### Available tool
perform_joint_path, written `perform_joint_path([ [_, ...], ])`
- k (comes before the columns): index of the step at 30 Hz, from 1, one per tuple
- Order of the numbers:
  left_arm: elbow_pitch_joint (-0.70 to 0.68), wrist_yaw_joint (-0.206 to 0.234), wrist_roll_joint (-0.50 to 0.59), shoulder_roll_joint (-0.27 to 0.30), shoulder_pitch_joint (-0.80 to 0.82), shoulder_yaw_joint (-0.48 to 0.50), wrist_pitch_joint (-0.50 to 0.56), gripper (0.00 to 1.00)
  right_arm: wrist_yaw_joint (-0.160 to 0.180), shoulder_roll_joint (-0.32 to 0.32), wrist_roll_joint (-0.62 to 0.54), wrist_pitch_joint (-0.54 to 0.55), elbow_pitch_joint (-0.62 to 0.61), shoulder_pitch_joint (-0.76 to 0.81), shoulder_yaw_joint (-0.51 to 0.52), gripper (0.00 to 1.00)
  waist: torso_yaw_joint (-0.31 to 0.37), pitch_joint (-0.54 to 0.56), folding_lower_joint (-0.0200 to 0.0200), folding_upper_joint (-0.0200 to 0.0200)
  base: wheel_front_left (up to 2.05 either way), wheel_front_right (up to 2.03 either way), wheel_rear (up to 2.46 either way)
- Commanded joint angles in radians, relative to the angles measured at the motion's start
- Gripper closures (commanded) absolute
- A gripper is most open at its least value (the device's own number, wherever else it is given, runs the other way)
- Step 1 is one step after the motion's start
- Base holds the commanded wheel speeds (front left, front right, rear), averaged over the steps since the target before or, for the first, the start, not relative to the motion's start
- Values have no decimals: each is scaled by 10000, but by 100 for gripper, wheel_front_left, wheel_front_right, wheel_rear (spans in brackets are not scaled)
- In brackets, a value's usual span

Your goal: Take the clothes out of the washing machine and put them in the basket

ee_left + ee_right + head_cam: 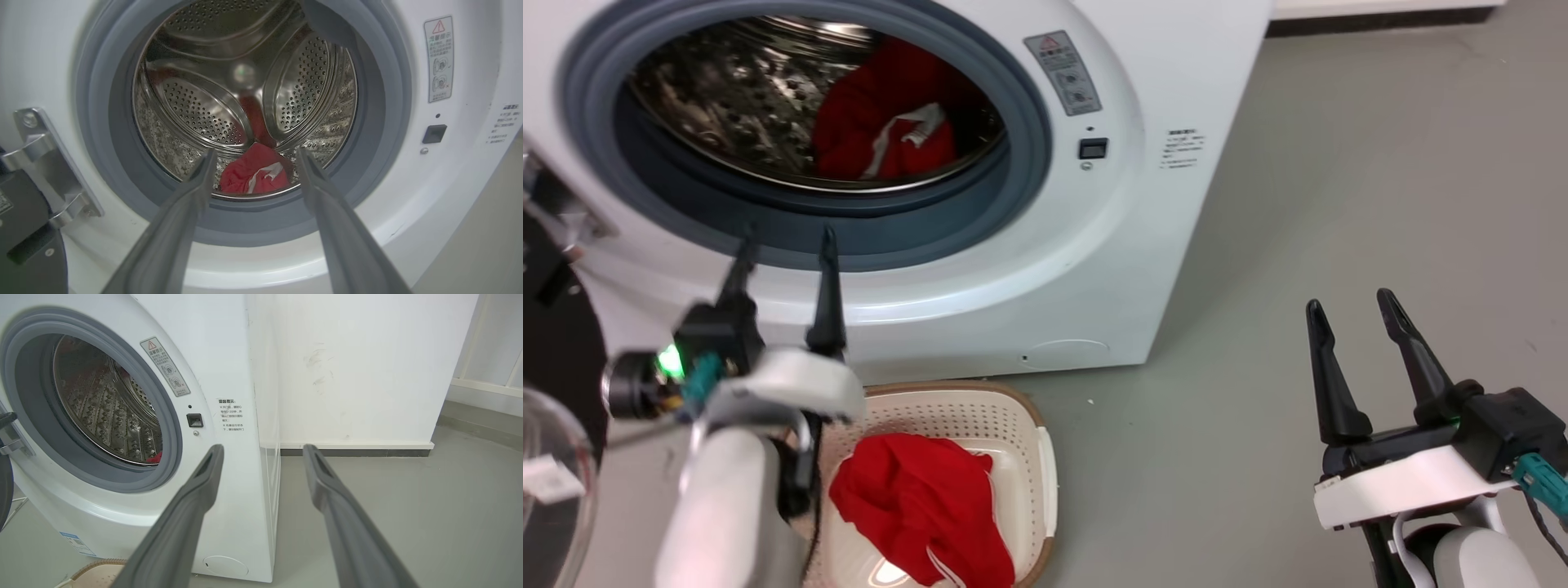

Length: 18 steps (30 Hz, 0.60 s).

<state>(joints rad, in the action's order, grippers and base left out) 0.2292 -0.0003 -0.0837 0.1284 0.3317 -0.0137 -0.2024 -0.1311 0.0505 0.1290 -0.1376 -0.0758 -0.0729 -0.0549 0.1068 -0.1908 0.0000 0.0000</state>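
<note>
While the last red garment point(882, 131) lies low in the washing machine point(1143, 245) and the other red garment point(915, 498) in the basket point(1048, 465), your empty left gripper point(786, 241), fingers apart at the door ring point(1021, 163), must reach deeper; the right gripper point(1352, 302) hangs spread aside

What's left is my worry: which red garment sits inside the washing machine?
The garment low in the steel drum; the other garment lies in the basket.

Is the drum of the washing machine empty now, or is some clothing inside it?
Not empty. A red garment with white trim lies low in the drum; the other red garment is in the basket.
</note>
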Motion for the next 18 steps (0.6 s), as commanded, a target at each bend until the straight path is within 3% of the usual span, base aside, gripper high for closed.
perform_joint_path([
  [1,54,-105,-49,225,495,52,335,0,7,-3,62,-83,2,-183,-66,0,301,-221,0,0,0,0,0],
  [11,1122,-763,-365,1501,3208,203,2908,0,7,-6,501,-525,17,-704,-502,0,1516,-1575,0,0,0,0,0],
  [18,2477,-948,-549,2445,5113,338,4269,0,7,-6,957,-951,114,-1206,-860,0,2530,-2760,0,0,0,0,0],
])
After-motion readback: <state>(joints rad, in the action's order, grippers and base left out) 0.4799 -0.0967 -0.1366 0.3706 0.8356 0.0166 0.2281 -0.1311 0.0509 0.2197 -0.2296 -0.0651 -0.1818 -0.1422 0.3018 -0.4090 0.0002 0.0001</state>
